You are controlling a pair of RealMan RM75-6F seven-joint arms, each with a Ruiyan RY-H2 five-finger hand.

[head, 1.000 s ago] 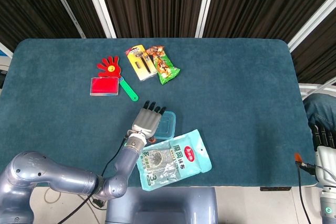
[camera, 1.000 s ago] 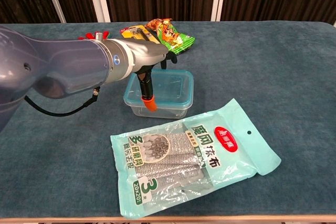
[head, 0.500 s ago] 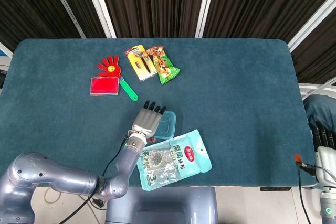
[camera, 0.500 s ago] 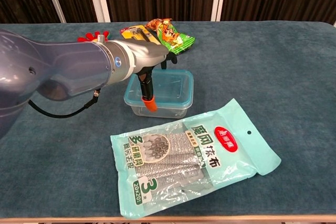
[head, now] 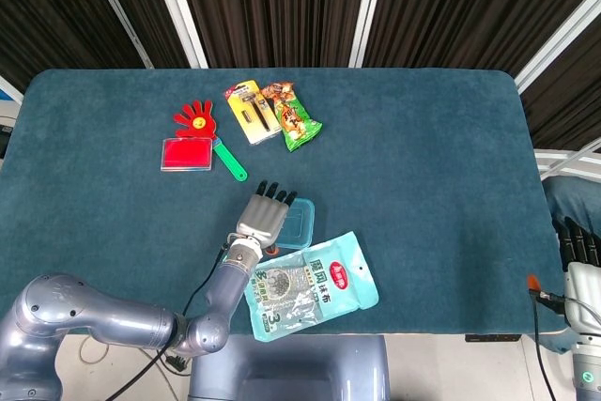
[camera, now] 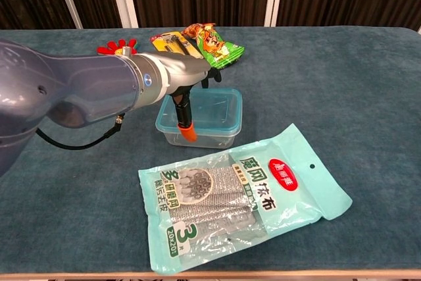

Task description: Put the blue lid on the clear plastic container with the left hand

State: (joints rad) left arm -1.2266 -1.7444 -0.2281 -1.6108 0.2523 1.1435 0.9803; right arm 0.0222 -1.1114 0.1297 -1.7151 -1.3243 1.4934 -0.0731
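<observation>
Clear plastic container [camera: 199, 118] sits on bench [head: 423, 166], just behind scrubber pack [camera: 243, 195]; blue lid [head: 299, 223] already lies across its rim. Your left hand [head: 264, 216] slants down at lid's left side, fingers stretched forward, gripping nothing. Right hand [head: 575, 249] raised, off bench's right edge; whether spread or curled, cannot tell. Judge both parts light thin plastic: lid flexes, smooth, tub may skid on cloth. Press straight down along rim and corners, not centre; pinch lid by edge if reseating needed.
</observation>
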